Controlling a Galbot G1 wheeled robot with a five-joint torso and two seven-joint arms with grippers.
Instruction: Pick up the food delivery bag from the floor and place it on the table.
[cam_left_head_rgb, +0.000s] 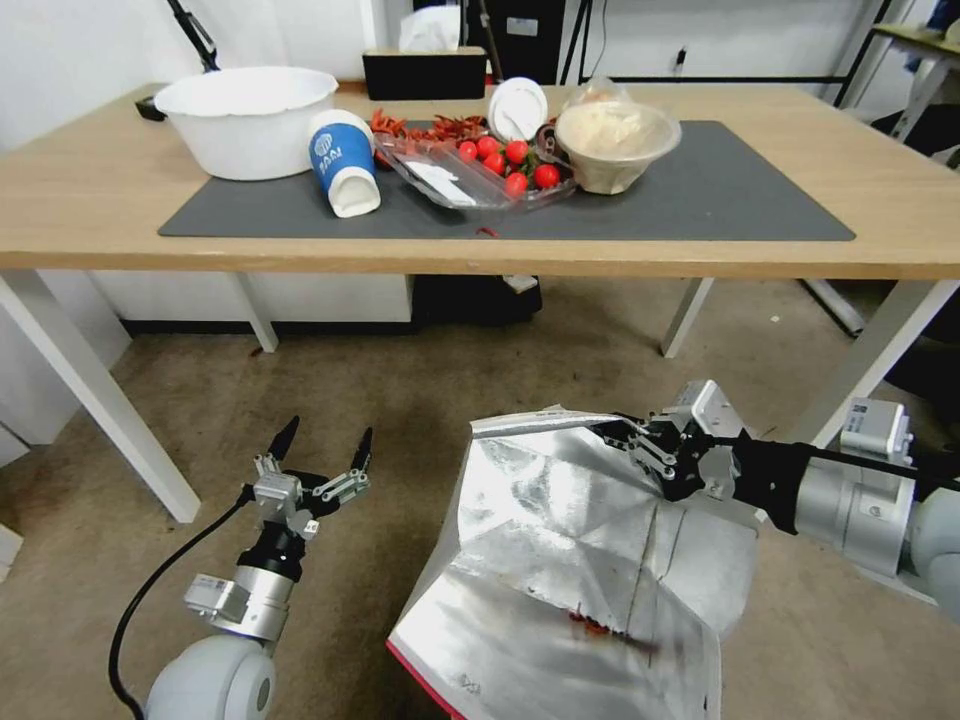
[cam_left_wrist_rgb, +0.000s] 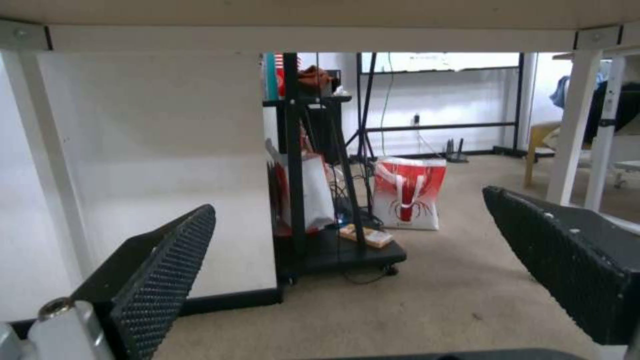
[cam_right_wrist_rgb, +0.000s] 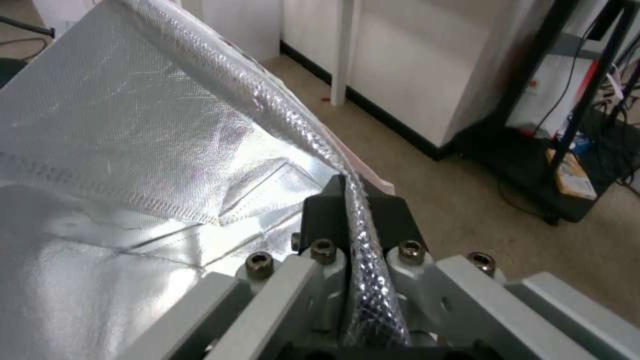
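I have the right gripper (cam_left_head_rgb: 622, 437) clamped on the foil rim of the food delivery bag (cam_left_head_rgb: 560, 560); in the right wrist view the rim (cam_right_wrist_rgb: 360, 215) runs pinched between the two fingers (cam_right_wrist_rgb: 320, 215). The bag hangs open below and to the left of that gripper, silver lining up, its red edge low on the near side, in front of the table (cam_left_head_rgb: 900, 215) and lower than the tabletop. I cannot tell whether its bottom touches the floor (cam_left_head_rgb: 330, 390). My left gripper (cam_left_head_rgb: 323, 441) sits to the bag's left, apart from it, fingers spread wide with nothing between them, pointing toward the table. On the table's dark mat (cam_left_head_rgb: 730, 200) stand a white bowl (cam_left_head_rgb: 245, 120), a tipped blue cup (cam_left_head_rgb: 343, 165) and a tray of tomatoes (cam_left_head_rgb: 480, 175).
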